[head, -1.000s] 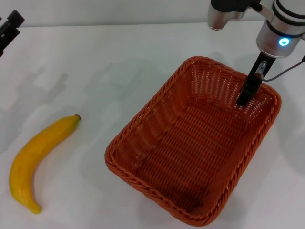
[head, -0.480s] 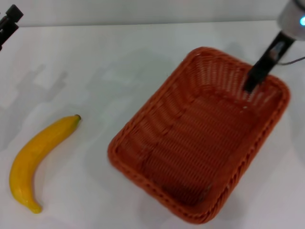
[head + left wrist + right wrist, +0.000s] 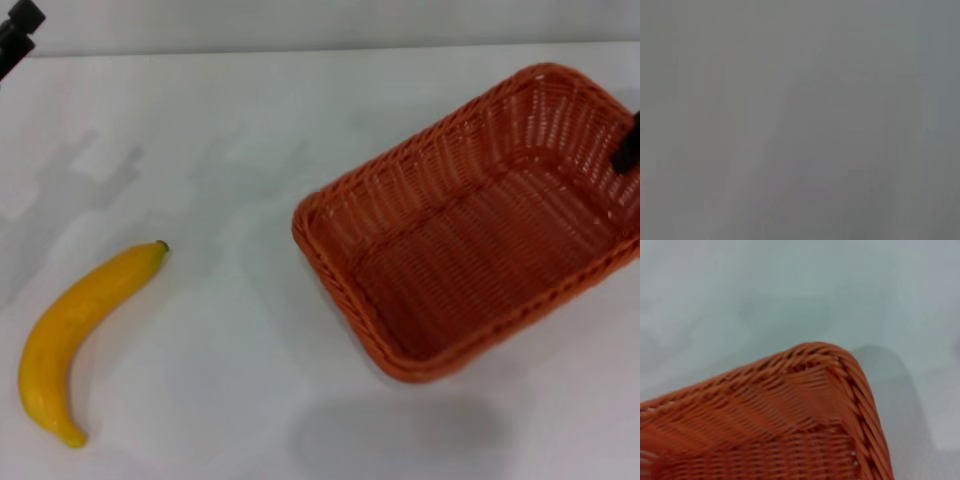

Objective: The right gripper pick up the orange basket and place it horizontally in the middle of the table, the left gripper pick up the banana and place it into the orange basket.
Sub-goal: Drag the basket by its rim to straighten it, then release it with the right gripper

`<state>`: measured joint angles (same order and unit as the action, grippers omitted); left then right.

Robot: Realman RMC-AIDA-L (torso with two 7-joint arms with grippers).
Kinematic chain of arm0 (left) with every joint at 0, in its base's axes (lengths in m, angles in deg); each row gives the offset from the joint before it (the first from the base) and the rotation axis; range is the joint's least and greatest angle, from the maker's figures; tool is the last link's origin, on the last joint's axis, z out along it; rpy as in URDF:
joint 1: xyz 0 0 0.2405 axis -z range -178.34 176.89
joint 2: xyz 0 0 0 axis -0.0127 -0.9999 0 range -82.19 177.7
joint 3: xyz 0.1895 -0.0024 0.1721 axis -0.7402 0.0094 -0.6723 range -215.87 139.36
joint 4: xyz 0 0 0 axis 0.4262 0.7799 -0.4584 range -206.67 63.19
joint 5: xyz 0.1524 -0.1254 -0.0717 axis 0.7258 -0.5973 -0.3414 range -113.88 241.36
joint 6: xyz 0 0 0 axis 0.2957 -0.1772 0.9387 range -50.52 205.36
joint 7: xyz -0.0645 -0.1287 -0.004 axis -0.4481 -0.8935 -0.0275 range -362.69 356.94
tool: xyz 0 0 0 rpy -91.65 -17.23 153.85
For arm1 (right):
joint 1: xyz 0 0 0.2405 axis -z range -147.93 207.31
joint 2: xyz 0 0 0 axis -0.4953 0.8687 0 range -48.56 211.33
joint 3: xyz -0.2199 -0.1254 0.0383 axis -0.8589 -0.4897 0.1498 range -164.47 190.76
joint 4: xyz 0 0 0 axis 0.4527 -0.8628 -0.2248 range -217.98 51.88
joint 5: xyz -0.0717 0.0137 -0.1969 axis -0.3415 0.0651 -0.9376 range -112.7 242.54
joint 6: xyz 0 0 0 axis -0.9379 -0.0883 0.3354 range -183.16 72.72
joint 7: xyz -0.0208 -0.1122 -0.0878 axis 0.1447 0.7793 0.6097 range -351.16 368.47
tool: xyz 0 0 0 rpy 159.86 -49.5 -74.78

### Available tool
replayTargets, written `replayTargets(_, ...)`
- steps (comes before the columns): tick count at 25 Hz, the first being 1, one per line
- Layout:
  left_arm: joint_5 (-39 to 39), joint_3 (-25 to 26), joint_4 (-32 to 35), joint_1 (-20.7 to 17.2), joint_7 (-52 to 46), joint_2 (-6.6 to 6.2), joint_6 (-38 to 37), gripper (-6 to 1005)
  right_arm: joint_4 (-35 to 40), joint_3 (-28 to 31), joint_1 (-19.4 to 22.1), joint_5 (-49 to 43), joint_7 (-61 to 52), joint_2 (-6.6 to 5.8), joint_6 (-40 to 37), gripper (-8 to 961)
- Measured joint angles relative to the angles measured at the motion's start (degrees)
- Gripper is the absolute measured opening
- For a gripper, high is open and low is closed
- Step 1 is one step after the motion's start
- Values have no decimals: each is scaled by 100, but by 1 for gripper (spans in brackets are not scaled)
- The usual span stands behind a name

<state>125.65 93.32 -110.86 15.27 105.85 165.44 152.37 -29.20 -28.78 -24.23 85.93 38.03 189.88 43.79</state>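
Observation:
The orange basket (image 3: 470, 240) hangs tilted above the white table (image 3: 230, 150) on the right side of the head view, with its shadow on the tabletop beneath it. My right gripper (image 3: 630, 152) is shut on the basket's right rim; only one black finger shows at the picture's edge. The right wrist view looks down on one rounded corner of the basket (image 3: 815, 405) above the table. The yellow banana (image 3: 75, 335) lies on the table at the near left, far from the basket. My left gripper (image 3: 17, 30) stays at the far left corner, well away from the banana.
The table's back edge runs along the top of the head view. The left wrist view is a plain grey blur with nothing to make out.
The right gripper has lifted the basket off the table, carried it right and away, and turned it. The banana has not moved, and the left arm has moved up only slightly.

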Motion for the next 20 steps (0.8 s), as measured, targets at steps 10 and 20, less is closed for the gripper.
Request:
replayTargets(10, 15, -30, -80, 47, -28, -70, 119, 792, 955, 635, 1086, 1353, -699, 762, -46, 137)
replayTargets(20, 15, 0, -126, -15, -52, -93, 242, 792, 1326, -335, 2196, 2843, -1295, 723, -1020, 151)
